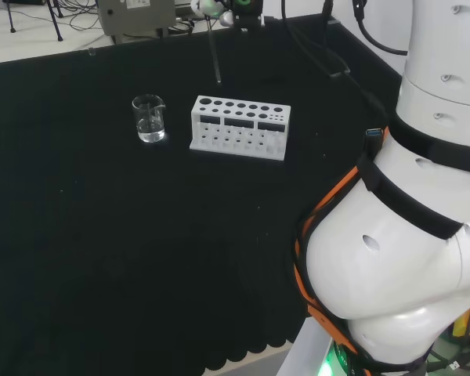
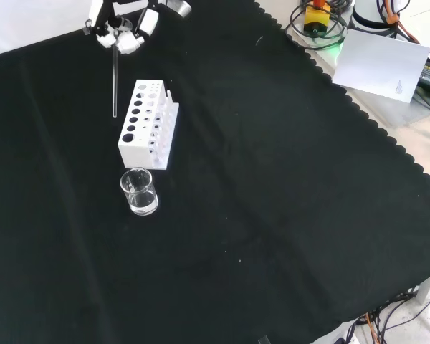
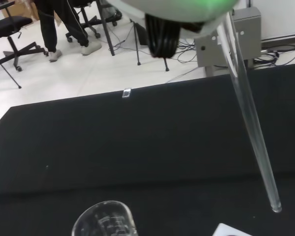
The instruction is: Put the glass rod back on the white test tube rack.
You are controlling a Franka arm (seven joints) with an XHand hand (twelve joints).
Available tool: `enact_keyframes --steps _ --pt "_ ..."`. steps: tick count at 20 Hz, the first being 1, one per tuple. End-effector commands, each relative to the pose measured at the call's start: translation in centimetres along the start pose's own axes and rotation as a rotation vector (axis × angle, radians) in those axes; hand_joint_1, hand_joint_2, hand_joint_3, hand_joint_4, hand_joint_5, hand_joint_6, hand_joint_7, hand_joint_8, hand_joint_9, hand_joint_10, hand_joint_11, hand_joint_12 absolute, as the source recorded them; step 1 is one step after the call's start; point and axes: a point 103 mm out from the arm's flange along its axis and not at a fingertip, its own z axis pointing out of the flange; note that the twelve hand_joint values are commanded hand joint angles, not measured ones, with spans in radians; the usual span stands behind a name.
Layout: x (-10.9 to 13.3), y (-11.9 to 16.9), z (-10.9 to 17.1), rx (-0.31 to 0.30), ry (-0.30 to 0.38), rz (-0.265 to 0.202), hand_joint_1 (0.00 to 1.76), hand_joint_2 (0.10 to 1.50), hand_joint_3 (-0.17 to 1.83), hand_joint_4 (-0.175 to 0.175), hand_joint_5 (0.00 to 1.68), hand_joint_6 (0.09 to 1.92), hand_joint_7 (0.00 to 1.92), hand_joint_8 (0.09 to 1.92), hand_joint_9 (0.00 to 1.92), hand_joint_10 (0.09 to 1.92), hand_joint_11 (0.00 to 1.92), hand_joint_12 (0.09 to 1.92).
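My hand [image 2: 122, 29] is up at the far side of the cloth, pinching the top of a clear glass rod [image 2: 115, 79]. The rod hangs nearly upright, its lower tip in the air just left of the white test tube rack [image 2: 149, 123] in the front view. From the head view, the hand [image 1: 219, 9] and rod [image 1: 215, 55] lie beyond the rack [image 1: 239, 127], the tip above the cloth behind its holes. Up close in the wrist view, the rod [image 3: 250, 118] slants down past the blurred hand [image 3: 177, 7], with a rack corner [image 3: 231, 231] showing below.
A small glass beaker [image 2: 139, 191] stands on the cloth just in front of the rack, left of it in the head view [image 1: 149, 117]; its rim [image 3: 104, 221] shows in the wrist view. A grey box [image 1: 137, 16] sits beyond the cloth's edge. White paper [image 2: 383, 64] lies off the cloth.
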Motion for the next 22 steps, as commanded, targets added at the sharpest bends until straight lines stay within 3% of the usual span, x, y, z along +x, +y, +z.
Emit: enact_keyframes --steps 1,12,22 --pt "-1.4 -0.4 -0.2 -0.002 -0.001 0.024 1.3 0.7 0.79 -0.175 1.0 0.92 1.11 1.3 1.62 1.01 1.67 0.88" --pt "-4.4 -1.9 -1.4 -0.019 -0.013 0.075 1.3 0.7 0.79 -0.175 1.0 0.92 1.11 1.3 1.62 1.01 1.67 0.88" --pt "-5.1 -2.9 -2.0 -0.044 -0.013 0.094 1.3 0.7 0.79 -0.175 1.0 0.92 1.11 1.3 1.62 1.01 1.67 0.88"
